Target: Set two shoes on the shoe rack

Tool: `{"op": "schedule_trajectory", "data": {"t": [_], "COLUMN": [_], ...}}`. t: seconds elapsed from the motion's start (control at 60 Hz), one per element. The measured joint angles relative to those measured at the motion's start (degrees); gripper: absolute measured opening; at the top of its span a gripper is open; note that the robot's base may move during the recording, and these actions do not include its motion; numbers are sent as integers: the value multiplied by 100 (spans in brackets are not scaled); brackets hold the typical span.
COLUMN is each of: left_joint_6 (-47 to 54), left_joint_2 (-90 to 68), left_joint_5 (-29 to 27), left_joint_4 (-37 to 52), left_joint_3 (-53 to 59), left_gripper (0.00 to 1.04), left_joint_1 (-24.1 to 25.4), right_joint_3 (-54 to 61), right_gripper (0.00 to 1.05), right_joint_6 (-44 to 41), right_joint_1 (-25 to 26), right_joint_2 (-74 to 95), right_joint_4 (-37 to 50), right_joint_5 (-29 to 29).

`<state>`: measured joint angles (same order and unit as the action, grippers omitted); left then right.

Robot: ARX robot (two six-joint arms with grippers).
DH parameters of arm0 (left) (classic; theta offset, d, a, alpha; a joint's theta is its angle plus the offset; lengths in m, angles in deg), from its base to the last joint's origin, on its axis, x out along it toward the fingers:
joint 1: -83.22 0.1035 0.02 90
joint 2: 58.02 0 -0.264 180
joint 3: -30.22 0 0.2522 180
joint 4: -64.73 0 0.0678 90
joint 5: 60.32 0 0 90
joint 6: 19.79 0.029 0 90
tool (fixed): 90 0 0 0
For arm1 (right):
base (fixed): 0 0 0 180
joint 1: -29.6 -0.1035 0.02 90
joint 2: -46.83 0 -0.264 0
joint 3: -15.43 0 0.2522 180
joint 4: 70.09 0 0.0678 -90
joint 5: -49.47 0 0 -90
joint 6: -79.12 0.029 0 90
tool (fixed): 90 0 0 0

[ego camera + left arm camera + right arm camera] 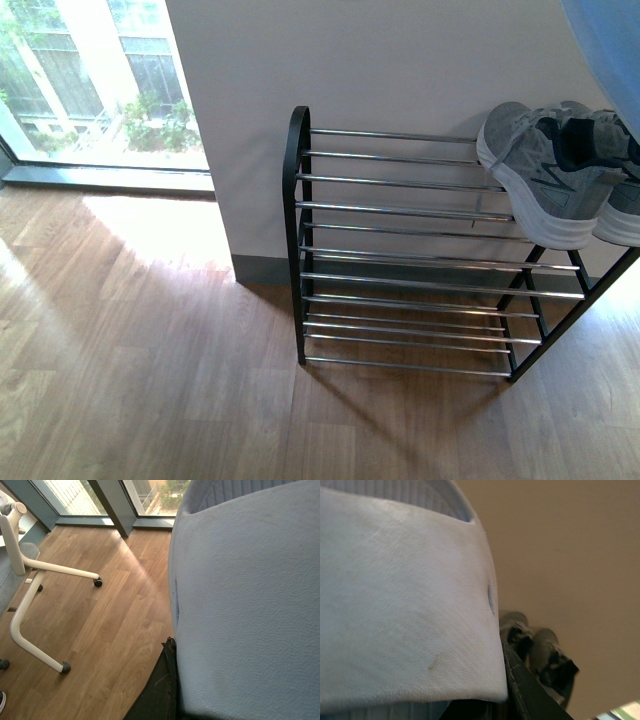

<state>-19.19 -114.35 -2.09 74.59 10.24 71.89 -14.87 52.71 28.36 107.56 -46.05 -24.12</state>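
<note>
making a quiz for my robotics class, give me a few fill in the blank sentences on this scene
1. The two shoes rest on the shoe rack's ___ tier.
2. In the front view they sit at its ___ end.
3. The rack stands on a ___ floor.
Missing: top; right; wooden

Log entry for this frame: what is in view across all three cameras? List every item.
shoes: two, grey with white soles, side by side on the rack's top tier at its right end
shoe rack: one, black frame with chrome rods, against the wall
wall: white, behind the rack
floor: brown wood
window: floor-level glass, left of the wall
chair legs: white tubes on dark casters, left wrist view
cloth cover: pale blue, fills much of both wrist views
dark part: black, under the cloth, perhaps a gripper finger; open or shut cannot be told
</note>
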Motion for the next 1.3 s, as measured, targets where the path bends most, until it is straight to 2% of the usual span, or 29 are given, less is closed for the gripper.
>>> {"op": "schedule_trajectory", "data": {"t": [0.167,0.234,0.3,0.484,0.667,0.867,1.001,1.301], "left_joint_6": [0,0,0,0,0,0,0,0], "left_joint_2": [-2,-2,-2,-2,-2,-2,-2,-2], "left_joint_5": [9,11,7,15,15,13,13,13], "left_joint_4": [0,0,0,0,0,0,0,0], "left_joint_3": [0,0,0,0,0,0,0,0], "left_gripper": [2,2,2,2,2,2,2,2], "left_joint_1": [-2,-2,-2,-2,-2,-2,-2,-2], "right_joint_3": [0,-37,-286,-1757,-4194,-5869,-7014,-8644], "right_gripper": [1,1,1,1,1,1,1,1], "right_joint_6": [0,332,804,1598,2188,2135,1917,1873], "right_joint_1": [20,0,-153,-798,-1309,-1327,-1211,-903], "right_joint_2": [0,208,625,2398,4776,6380,7506,8924], "right_joint_4": [0,234,339,105,-990,-1598,-2103,-2874], "right_joint_5": [-66,350,291,-431,-1217,-1766,-2323,-2986]}}
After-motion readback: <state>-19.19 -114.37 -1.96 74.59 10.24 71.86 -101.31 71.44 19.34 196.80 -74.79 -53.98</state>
